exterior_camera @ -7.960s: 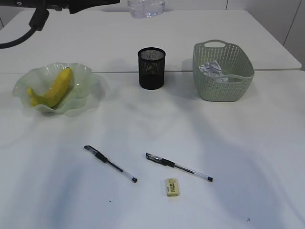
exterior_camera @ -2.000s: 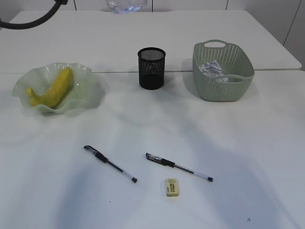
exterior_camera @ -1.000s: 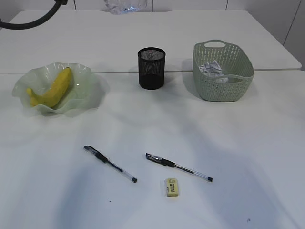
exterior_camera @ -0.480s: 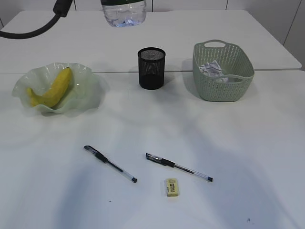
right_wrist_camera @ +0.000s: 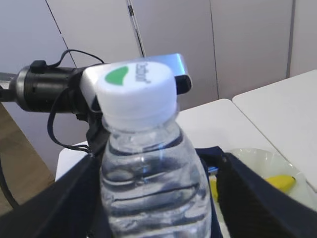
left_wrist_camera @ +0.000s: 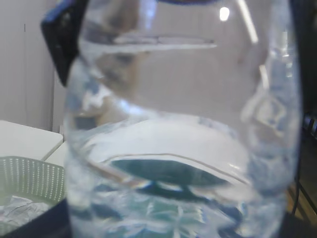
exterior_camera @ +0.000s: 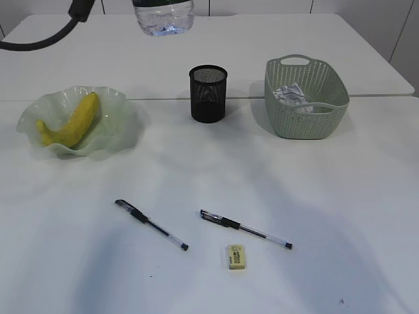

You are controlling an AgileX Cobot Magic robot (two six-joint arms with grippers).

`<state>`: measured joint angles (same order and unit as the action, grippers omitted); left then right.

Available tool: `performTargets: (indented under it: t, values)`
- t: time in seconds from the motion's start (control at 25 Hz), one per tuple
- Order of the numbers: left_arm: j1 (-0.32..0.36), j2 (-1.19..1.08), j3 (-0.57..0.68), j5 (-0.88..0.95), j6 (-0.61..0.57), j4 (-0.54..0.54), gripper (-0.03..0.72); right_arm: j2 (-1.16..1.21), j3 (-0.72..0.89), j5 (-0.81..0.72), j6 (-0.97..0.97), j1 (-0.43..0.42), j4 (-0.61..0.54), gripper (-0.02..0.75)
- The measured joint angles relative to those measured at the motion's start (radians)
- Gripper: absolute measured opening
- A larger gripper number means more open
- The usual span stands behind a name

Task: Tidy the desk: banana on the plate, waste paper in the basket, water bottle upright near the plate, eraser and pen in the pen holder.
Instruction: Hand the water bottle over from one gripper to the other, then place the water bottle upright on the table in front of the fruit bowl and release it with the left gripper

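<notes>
The clear water bottle (exterior_camera: 162,16) hangs upright high above the back of the table, only its base showing in the exterior view. It fills the left wrist view, where my left gripper (left_wrist_camera: 163,188) is shut on the bottle (left_wrist_camera: 178,99). My right gripper (right_wrist_camera: 156,188) stands open round the white-capped bottle (right_wrist_camera: 148,163), with a gap at its right finger. The banana (exterior_camera: 72,121) lies on the green plate (exterior_camera: 121,108). Crumpled waste paper (exterior_camera: 291,96) sits in the basket (exterior_camera: 327,121). Two pens (exterior_camera: 150,224) (exterior_camera: 245,228) and the yellow eraser (exterior_camera: 236,256) lie in front of the black mesh pen holder (exterior_camera: 208,95).
A seam between two tables runs behind the plate, pen holder and basket. My left arm's cable (exterior_camera: 39,42) loops at the top left. Bare table lies between the plate and the pen holder.
Over the last second the bottle has shifted a little left at the top of the exterior view. Everything on the table stayed where it was.
</notes>
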<state>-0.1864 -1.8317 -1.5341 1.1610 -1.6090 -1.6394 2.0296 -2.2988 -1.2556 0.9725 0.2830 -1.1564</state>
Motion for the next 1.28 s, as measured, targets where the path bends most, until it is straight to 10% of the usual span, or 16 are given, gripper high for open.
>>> performTargets:
  t: [1.28]
  values:
    - [0.223,0.000,0.000,-0.295,-0.011,0.067,0.372,0.000,0.000,0.120,-0.145,-0.139,0.575,0.540]
